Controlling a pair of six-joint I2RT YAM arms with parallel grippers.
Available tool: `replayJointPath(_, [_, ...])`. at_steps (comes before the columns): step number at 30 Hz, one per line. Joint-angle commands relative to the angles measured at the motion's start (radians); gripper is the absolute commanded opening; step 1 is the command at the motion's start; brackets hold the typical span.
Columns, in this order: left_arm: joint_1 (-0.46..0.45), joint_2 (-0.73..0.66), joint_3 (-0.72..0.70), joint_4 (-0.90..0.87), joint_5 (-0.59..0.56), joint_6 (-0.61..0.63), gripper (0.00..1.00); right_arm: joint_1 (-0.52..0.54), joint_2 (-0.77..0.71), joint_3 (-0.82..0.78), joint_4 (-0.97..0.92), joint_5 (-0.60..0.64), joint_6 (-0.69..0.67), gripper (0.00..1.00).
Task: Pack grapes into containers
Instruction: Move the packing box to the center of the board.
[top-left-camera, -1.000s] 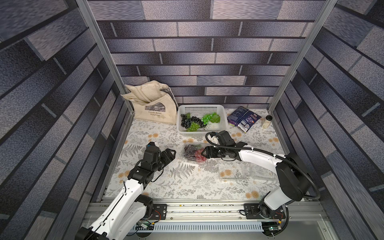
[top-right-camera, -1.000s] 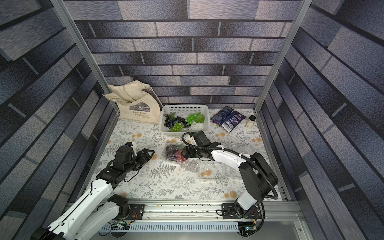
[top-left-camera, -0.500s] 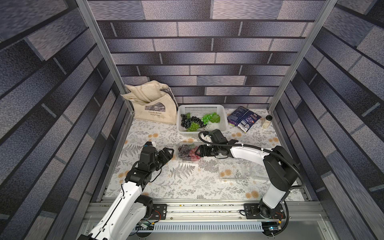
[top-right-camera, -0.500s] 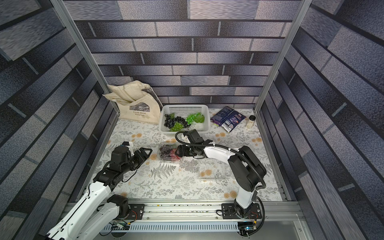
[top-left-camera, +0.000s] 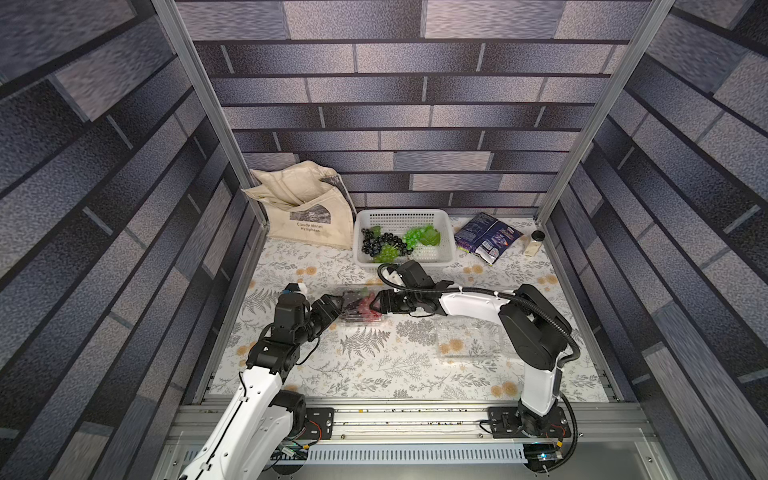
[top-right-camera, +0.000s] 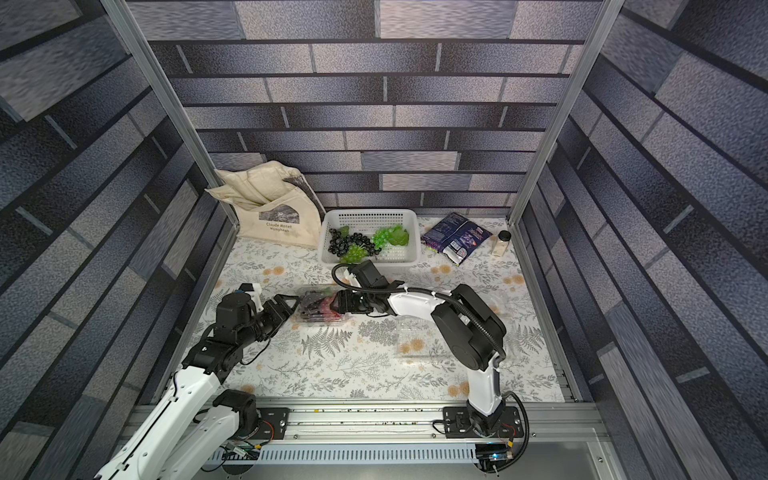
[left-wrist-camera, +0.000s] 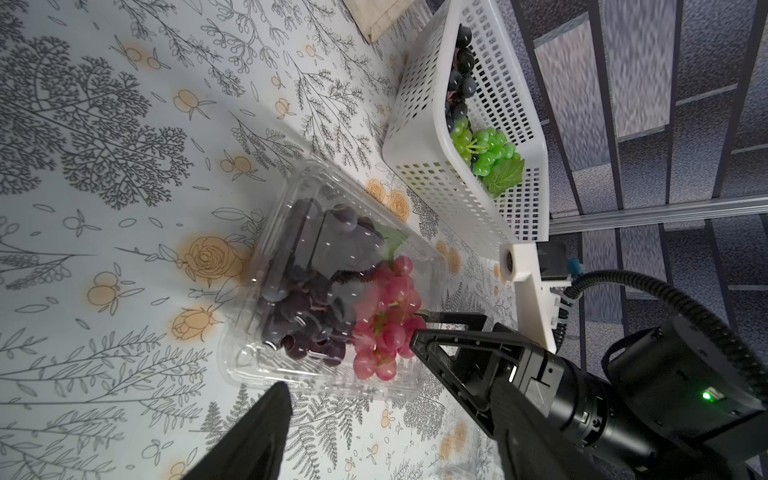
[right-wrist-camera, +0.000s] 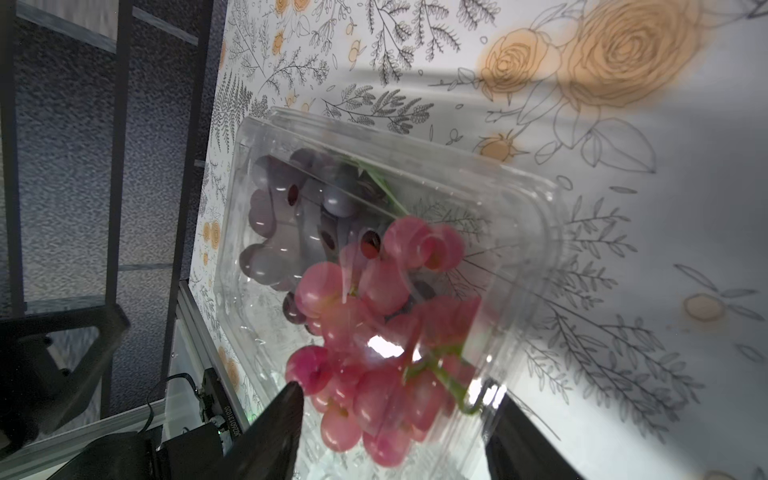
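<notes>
**Bench scene, viewed from above and from both wrists.** The bench (top-left-camera: 374, 376) carries a floral cover. The landmark is the white basket (top-left-camera: 402, 216) at the back wall, and all places are given from it.

- **In the basket:** a dark bunch of grapes (top-left-camera: 374, 245) and green grapes (top-left-camera: 419, 236).
- **Just in front of the basket, a little toward the left arm's side:** a clear box (left-wrist-camera: 291, 195) lies flat on the bench. It holds dark purple grapes (left-wrist-camera: 307, 307) and red grapes (left-wrist-camera: 388, 328), with a green leaf (left-wrist-camera: 392, 241) on the side nearest the basket. The fruit shows through the plastic lid. Whether the lid is latched cannot be told.
- **Right pincer (top-left-camera: 376, 302):** it meets the box at the end where the red grapes lie. Its fingers (right-wrist-camera: 278, 424) are spread to either side of that end. Whether they press on the plastic cannot be told.
- **Left pincer (top-left-camera: 335, 306):** it faces the opposite end of the box, spread wide, with its fingertips well above the bench.
- **Farther in front of the basket, toward the right arm's base:** an empty clear box (top-left-camera: 469, 340).
- **Beside the basket:** a cream tote bag (top-left-camera: 309, 216) leans just beside it on the left arm's side. A dark snack bag (top-left-camera: 486, 237) lies just beside it on the other side, and a small jar (top-left-camera: 535, 244) stands beyond that bag.
</notes>
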Motion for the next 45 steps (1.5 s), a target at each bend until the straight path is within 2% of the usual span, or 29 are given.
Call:
replayJointPath(1, [0.012, -0.011, -0.008, -0.023, 0.018, 0.006, 0.78, 0.015, 0.014, 0.029, 0.039, -0.009, 0.03, 0.68])
replayJointPath(12, [0.032, 0.008, 0.029, -0.07, 0.036, 0.036, 0.79, 0.027, -0.068, -0.071, 0.023, -0.014, 0.012, 0.73])
replayJointPath(19, [0.05, 0.008, 0.034, -0.071, 0.049, 0.034, 0.79, 0.05, -0.032, -0.064, 0.063, -0.033, 0.036, 0.73])
replayJointPath(25, [0.088, 0.0, 0.058, -0.116, 0.068, 0.049, 0.8, 0.054, 0.024, -0.021, 0.136, -0.074, 0.092, 0.71])
replayJointPath(36, [0.221, -0.017, 0.082, -0.191, 0.164, 0.084, 0.8, 0.058, 0.197, 0.156, 0.205, -0.099, 0.174, 0.68])
replayJointPath(42, [0.231, 0.0, 0.072, -0.199, 0.19, 0.1, 0.79, 0.058, 0.278, 0.271, 0.208, -0.091, 0.199, 0.68])
replayJointPath(45, [0.216, 0.016, 0.051, -0.174, 0.198, 0.086, 0.74, 0.057, 0.28, 0.298, 0.185, -0.08, 0.183, 0.69])
